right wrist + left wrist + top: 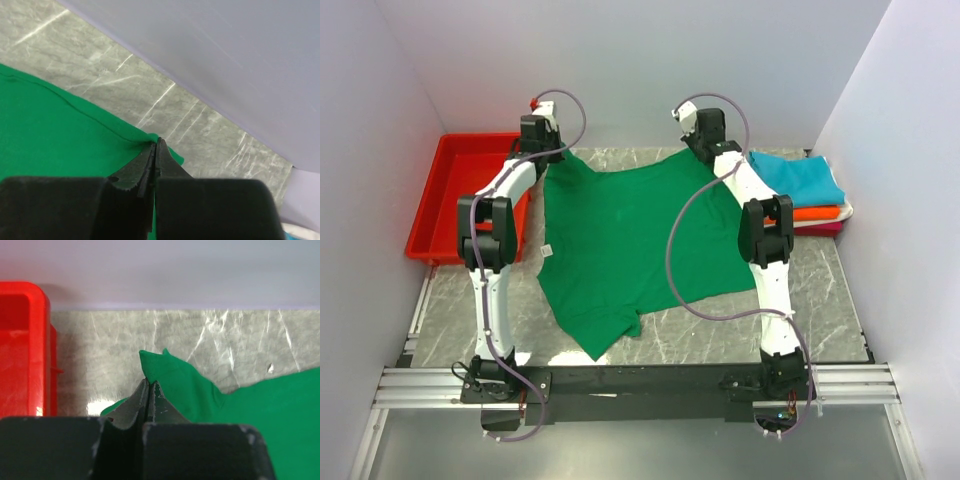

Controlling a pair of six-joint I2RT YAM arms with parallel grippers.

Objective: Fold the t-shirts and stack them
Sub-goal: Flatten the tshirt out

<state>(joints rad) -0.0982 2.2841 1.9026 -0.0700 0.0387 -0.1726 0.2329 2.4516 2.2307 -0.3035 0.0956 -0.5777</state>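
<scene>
My left gripper [149, 384] is at the far left of the table [825, 300], just beside the tray [460, 190]. Its jaws are together and clamped on a corner of the green shirt [620, 245]. In the left wrist view a small peak of green cloth stands up past the fingertips, with the tray wall on the left and bare table beyond. My right gripper [156, 142] is at the far right of the shirt, near the back wall [620, 60]. Its jaws are also together, pinching the hemmed edge of the shirt at a corner. In the right wrist view the hem runs as a straight ridge up to the fingertips, and a small flap of cloth shows past them. The shirt lies spread over the middle of the table. Its far edge runs between my two grippers, dipping slightly in the middle. Its near part narrows to a point close to the near edge of the table, between my two arm bases. A small white label [547, 251] shows at its left edge. The stack [810, 200] of folded shirts sits at the far right of the table, against the right wall, apart from the green shirt. From the top down it is teal, orange, a sliver of white and red.
</scene>
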